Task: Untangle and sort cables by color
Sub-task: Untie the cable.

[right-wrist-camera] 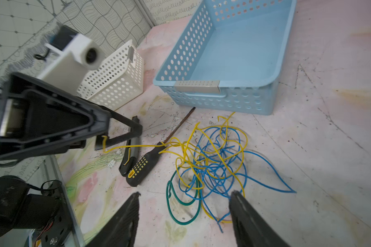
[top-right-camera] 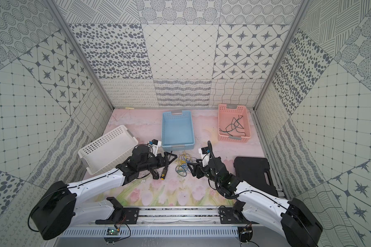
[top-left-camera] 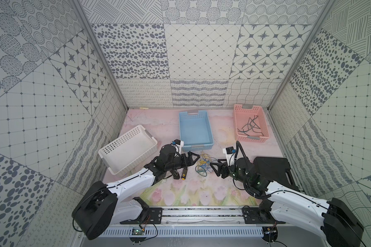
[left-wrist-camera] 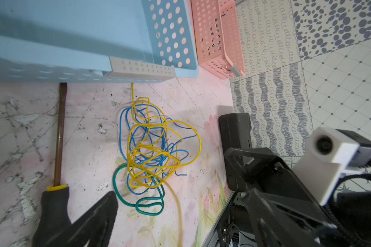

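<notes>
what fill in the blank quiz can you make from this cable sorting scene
1. The dark cables lie in the basket coloured ____.
2. The right hand stands ____ near the blue-and-yellow tangle.
3. The screwdriver handle is black and ____.
4. The thickest cable in the tangle is ____.
Missing words: pink; open; yellow; green.

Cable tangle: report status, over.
Left gripper open, right gripper open. Cables knotted together: blue, yellow, one green. Screwdriver beside them, yellow strand passing over it.
</notes>
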Controlling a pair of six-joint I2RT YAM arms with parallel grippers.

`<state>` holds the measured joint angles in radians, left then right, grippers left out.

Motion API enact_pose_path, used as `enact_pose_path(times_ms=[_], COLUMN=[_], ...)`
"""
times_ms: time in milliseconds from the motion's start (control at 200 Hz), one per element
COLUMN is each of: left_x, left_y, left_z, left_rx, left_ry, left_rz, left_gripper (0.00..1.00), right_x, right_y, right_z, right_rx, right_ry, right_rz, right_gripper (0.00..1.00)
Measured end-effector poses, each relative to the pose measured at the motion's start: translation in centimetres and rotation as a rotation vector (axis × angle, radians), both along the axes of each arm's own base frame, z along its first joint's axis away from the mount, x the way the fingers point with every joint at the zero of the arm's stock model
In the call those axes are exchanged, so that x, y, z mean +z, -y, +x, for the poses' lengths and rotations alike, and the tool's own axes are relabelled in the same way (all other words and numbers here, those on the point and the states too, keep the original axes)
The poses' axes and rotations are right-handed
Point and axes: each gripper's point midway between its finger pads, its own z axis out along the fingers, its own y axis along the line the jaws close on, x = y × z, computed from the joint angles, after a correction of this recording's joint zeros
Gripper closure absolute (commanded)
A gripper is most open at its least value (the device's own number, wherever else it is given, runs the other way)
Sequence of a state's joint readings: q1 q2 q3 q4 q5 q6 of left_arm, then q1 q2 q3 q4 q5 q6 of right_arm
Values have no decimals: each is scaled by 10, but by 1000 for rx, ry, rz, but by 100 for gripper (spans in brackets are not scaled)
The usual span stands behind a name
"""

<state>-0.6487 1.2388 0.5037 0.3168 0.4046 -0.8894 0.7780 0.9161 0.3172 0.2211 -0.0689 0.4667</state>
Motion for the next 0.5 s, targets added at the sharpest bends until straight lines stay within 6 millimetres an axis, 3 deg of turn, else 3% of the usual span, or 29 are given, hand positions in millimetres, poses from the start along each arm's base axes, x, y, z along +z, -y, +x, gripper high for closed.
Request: enact_pose_path(times_ms=[150, 335, 500], left_x=[2, 28, 58], left_y=[10, 10, -11], left_z=[2, 0, 0], left_rx=[-23, -23, 46], left_ry=[-15, 30, 161], left_rz=[-42, -103, -54], left_gripper=[3, 3, 3], right_x=[19, 9, 36], right_y=[-18, -50, -41], right_z=[-9, -7, 17], right_rx=[131, 287, 216], right_ry=[96, 139, 175], right_rz=[45, 16, 52], right_gripper=[23, 23, 26])
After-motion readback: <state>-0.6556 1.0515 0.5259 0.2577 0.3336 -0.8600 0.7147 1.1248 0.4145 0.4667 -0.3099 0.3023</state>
